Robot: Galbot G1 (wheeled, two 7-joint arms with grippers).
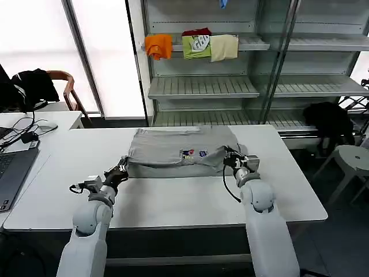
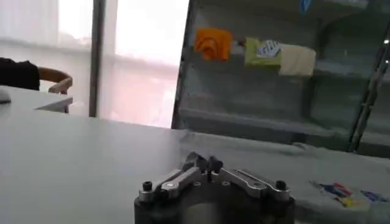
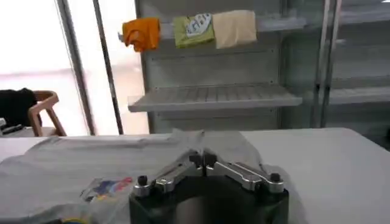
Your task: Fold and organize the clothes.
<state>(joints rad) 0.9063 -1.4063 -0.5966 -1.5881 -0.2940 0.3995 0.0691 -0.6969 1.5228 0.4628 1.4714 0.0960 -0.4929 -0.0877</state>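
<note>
A light grey shirt point(image 1: 173, 151) lies partly folded in the middle of the white table point(image 1: 173, 202), its small multicoloured print point(image 1: 194, 153) facing up near the front edge. My left gripper point(image 1: 121, 168) is shut at the shirt's near left corner, its fingertips point(image 2: 205, 163) pressed together on the hem. At the near right corner my right gripper point(image 1: 230, 156) is shut on the cloth. The grey fabric point(image 3: 201, 143) rises in a small peak at its closed fingertips point(image 3: 202, 159). The print point(image 3: 108, 186) shows beside that gripper.
A laptop point(image 1: 11, 167) and cables point(image 1: 26, 134) lie at the table's left end. Behind the table stands a metal shelf point(image 1: 202, 86) with orange point(image 1: 158, 45), green point(image 1: 196, 44) and cream point(image 1: 223, 47) garments. A chair point(image 1: 63, 86) stands back left, a stool point(image 1: 349, 158) at the right.
</note>
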